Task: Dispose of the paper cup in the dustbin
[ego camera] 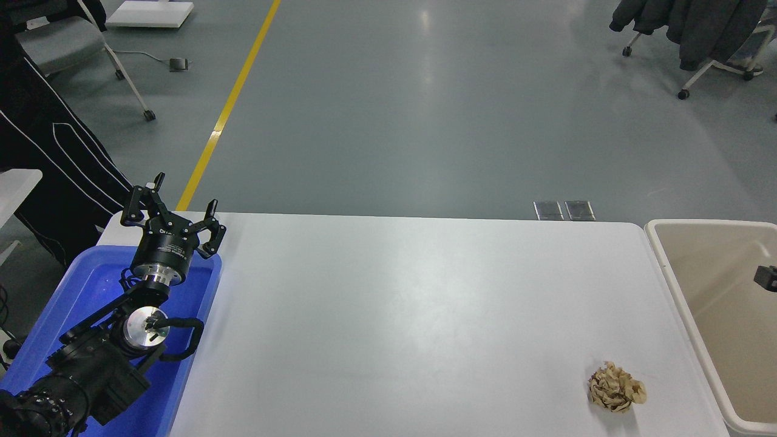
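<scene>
The paper cup does not show anywhere in the head view. The beige dustbin (668,267) stands at the table's right end, and the part of its inside that I can see holds nothing. Only a small black piece of my right gripper (766,278) shows at the picture's right edge, over the dustbin. My left gripper (173,209) is parked at the lower left over the blue tub, fingers spread open and empty.
A crumpled brown paper ball (616,387) lies on the white table (394,315) near its front right corner, close to the dustbin. The bright blue tub (91,276) sits at the table's left end. A person in dark clothes (54,158) stands at the far left.
</scene>
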You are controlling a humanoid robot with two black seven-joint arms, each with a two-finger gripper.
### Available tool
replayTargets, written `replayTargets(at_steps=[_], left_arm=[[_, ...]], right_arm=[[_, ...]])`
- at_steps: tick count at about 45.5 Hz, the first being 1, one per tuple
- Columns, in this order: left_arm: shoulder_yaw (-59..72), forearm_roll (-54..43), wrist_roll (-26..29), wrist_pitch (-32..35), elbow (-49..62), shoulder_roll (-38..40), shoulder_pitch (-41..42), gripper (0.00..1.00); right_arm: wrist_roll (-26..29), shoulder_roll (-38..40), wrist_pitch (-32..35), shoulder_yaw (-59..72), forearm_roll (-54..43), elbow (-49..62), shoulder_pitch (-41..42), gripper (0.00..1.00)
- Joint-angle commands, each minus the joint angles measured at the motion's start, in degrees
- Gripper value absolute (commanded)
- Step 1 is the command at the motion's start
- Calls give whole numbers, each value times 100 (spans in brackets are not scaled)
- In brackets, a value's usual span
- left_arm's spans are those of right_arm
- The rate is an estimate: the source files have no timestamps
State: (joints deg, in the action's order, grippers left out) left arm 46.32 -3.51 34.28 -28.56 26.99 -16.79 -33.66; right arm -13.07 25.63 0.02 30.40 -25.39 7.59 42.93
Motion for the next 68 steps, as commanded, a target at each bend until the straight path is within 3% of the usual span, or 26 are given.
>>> replayTargets(at_steps=[1,22,31,43,58,68], left_arm=[[0,-1,0,0,0,0,0,100],[0,-1,0,0,0,0,0,100],[0,-1,0,0,0,0,0,100],[0,-1,0,0,0,0,0,100],[0,-1,0,0,0,0,0,100],[0,-1,0,0,0,0,0,100]], right_arm=[[-11,-243,33,-270,728,15,93,99],[-477,-190,1773,-4304,1361,-495,278,99],[-512,-207,1826,-5385,1458,-1513,234,99],[-881,-243,1756,-7161,1370,-3878,-451,99],[-1628,-621,1738,-8031,1212,-4503,-1058,99],[-1672,-691,1738,-8304,869,-4609,-1120,100]])
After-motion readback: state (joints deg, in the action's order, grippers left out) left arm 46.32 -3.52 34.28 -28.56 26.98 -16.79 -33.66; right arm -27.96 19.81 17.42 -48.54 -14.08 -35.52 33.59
